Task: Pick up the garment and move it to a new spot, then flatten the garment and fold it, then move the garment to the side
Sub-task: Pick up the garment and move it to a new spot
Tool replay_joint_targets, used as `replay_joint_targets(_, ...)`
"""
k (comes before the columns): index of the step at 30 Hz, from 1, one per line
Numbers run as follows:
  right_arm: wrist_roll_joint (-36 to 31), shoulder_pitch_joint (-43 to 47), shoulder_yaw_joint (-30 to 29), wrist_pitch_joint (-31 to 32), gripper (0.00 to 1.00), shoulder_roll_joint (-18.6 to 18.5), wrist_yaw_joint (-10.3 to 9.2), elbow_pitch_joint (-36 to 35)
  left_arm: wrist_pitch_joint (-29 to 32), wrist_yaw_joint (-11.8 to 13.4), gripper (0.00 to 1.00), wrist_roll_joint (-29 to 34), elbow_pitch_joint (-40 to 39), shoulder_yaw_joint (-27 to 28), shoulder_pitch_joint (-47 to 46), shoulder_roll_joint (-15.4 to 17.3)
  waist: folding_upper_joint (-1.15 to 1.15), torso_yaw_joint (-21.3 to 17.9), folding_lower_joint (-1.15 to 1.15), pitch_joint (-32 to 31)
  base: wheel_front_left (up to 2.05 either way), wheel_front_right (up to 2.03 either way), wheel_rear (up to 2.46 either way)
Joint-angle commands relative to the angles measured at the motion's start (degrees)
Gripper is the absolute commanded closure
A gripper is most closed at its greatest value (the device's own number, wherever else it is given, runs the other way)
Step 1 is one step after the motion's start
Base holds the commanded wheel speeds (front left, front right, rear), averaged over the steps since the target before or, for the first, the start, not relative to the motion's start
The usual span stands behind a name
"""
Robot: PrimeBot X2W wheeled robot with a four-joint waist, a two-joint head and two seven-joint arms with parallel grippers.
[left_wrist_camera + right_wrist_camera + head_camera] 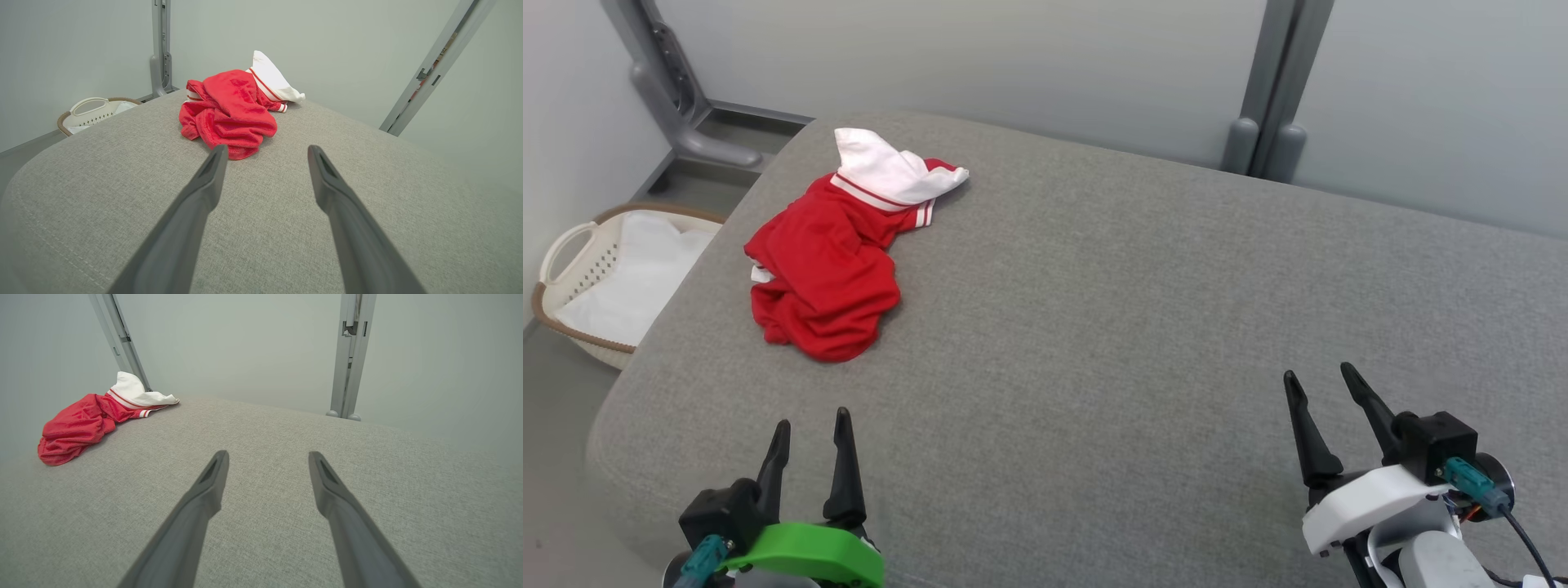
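At the near edge of the grey fabric pad [1094,327], the left gripper [812,418] is seen near the near left corner and the right gripper [1317,371] near the near right corner. The two dark fingers of each are spread apart, and nothing is held between them. Both grippers are pointed toward the far edge, above the pad.

The pad is covered with a woven grey cloth. Its corners are rounded, and a stitched seam is visible along the near left edge in the left wrist view.

The garment [825,261] lies crumpled in a heap on the left part of the pad, close to the far left corner. It is mostly red, with a white part at its far end that is marked with thin red stripes. It is placed straight ahead of the left gripper and apart from it, not touched. It is well apart from the right gripper, far to that gripper's left.

Beside the left edge of the pad, on the grey floor [556,408], a pale basket [595,269] with a brown rim is placed, and white cloth [645,278] is seen inside it. Behind the far edge, grey metal posts [1270,106] are set against a plain pale wall [1054,73].
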Motion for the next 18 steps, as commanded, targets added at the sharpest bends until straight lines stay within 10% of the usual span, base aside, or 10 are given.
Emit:
replay_joint_targets(1, 0.1, -0.5, 0.1, -0.3, 0.0, -0.3, -0.06, 0.1, 0.0, -0.3, 0.0, 0.1, -0.3, 0.2, 0.4, 0.1, 0.0, 1.2, 0.0, 0.5, 0.0, 0.0, 0.0)
replay_joint_targets(18, -3.0, -2.8, 0.5, -0.3, 0.0, -0.3, -0.06, -1.3, 0.0, -1.3, 0.0, 3.6, -1.3, 5.8, -10.4, 6.2, 0.0, -1.3, 0.0, 4.0, 0.0, 0.0, 0.0)
